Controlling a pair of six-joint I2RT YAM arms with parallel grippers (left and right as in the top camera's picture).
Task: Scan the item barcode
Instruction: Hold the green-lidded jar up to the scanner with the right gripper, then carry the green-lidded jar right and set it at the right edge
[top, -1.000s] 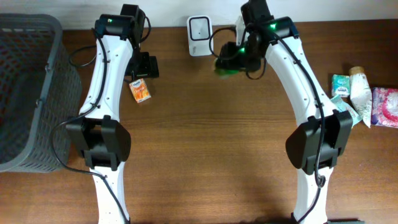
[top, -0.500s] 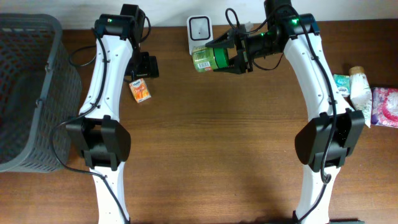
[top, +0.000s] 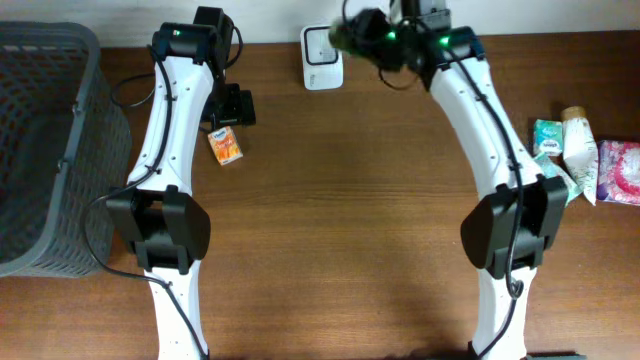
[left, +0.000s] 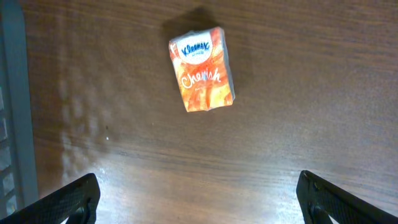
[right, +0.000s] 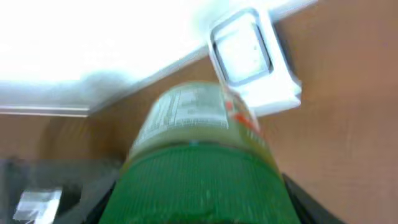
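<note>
Up at the back of the surface (top: 330, 220), the right fingers (right: 300, 200) are clamped partway closed on a green-capped bottle (right: 198, 124), with one dark finger showing on each side of its ribbed cap. The wrist view looks along the bottle from the cap end. Its printed label faces up, and its far end points toward the white scanner (right: 252, 62), which stands just beyond it by the pale wall. From overhead the bottle is only a blurred dark green shape just beside the scanner's upper right corner; whether the two touch cannot be told. The left fingers (left: 68, 202) are spread wide and grip nothing. They hover above an orange tissue pack (left: 202, 70) that lies flat on the wood, apart from both tips. A grey basket (top: 40, 150) stands at the left edge, and a few packets (top: 585, 155) lie at the right.
</note>
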